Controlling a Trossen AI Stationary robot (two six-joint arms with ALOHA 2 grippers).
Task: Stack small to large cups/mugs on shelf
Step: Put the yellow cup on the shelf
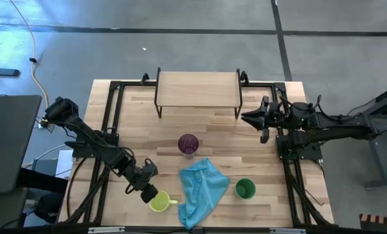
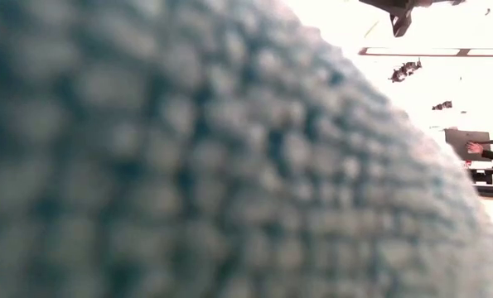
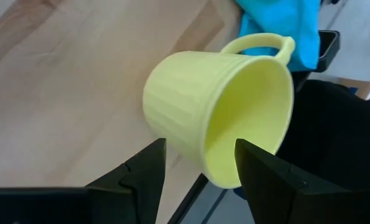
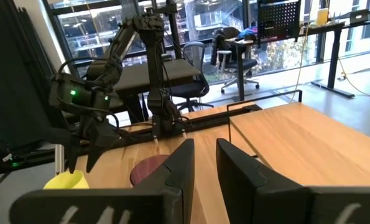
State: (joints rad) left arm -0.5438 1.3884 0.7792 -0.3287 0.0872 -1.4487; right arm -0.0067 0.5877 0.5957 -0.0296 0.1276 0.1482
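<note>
Yellow-green mug (image 3: pixel 219 106): we are seeing it upright on the counter's near left part, its mouth facing the left wrist camera and its handle pointing toward the blue cloth; in the high view it is showing at (image 1: pixel 159 202).
Left tool (image 1: pixel 147 190): we are watching its two dark fingers (image 3: pixel 141 171) standing partly apart just short of the mug, not yet gripping it.
Purple cup (image 1: pixel 188 143): we are finding it standing upright near the middle of the counter, in front of the shelf and well apart from the mug.
Green cup (image 1: pixel 245 188): we are seeing it upright on the counter's near right part, just beside the cloth's right edge.
Shelf (image 1: pixel 198 89): we are noting it standing at the far side of the counter, with its light wooden top bare and its black legs on the planks.
Right tool (image 1: pixel 249 117): we are observing it hovering just beside the shelf's right end, its fingers (image 4: pixel 178 168) standing slightly apart with only a narrow gap and nothing between them.
Blue cloth (image 1: pixel 202 188): we are seeing it lying crumpled between the mug and the green cup; it is filling nearly all of the low view.
Counter (image 1: pixel 134 130): we are seeing light wooden planks carrying all of these things.
</note>
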